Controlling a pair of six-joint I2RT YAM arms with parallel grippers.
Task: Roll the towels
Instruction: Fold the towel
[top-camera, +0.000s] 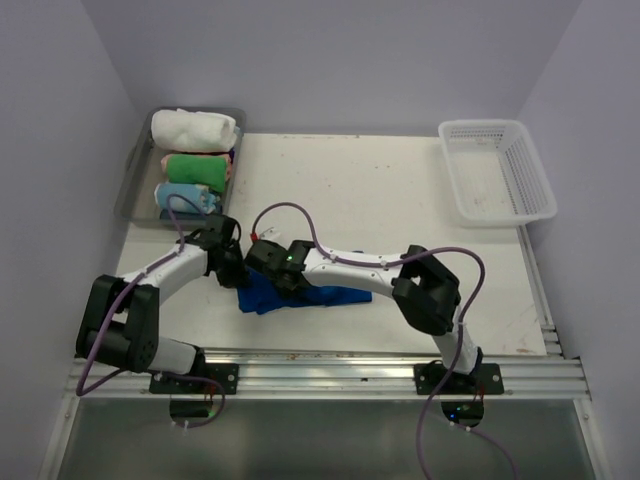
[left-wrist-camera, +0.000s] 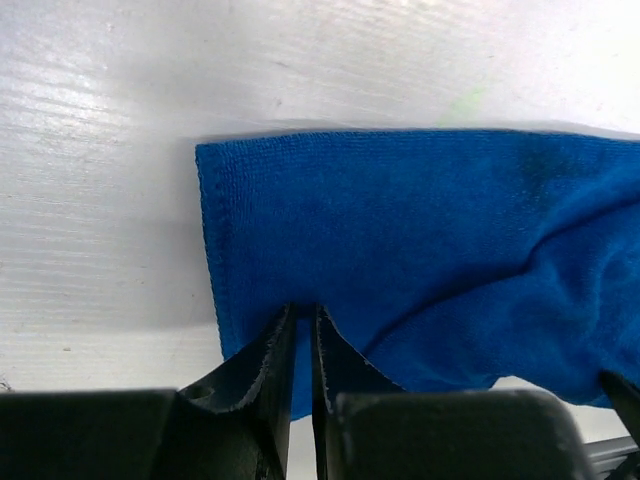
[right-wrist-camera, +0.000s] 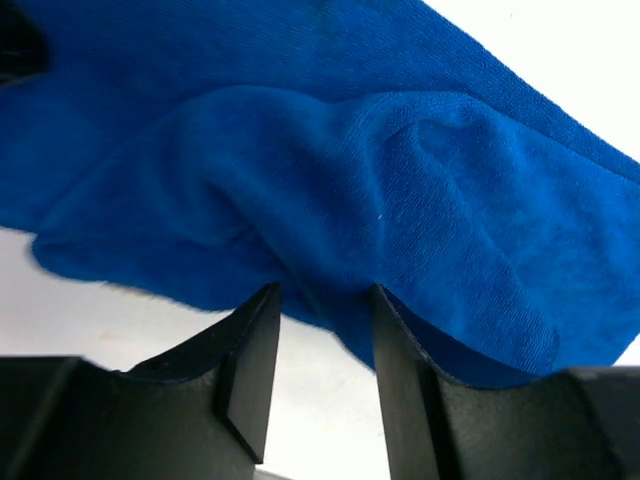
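Blue towel (left-wrist-camera: 420, 240), rumpled, L end effector (left-wrist-camera: 303, 314) pinching edge

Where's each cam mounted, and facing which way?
Top external: above and behind the robot, looking down on the table; left arm and right arm show, meeting over the blue towel.
Left wrist: on the left arm, looking down past the left tool at the towel's corner.
Right wrist: on the right arm, looking down past the right tool at its rumpled edge.
Shared: both wrist views show the same blue towel.
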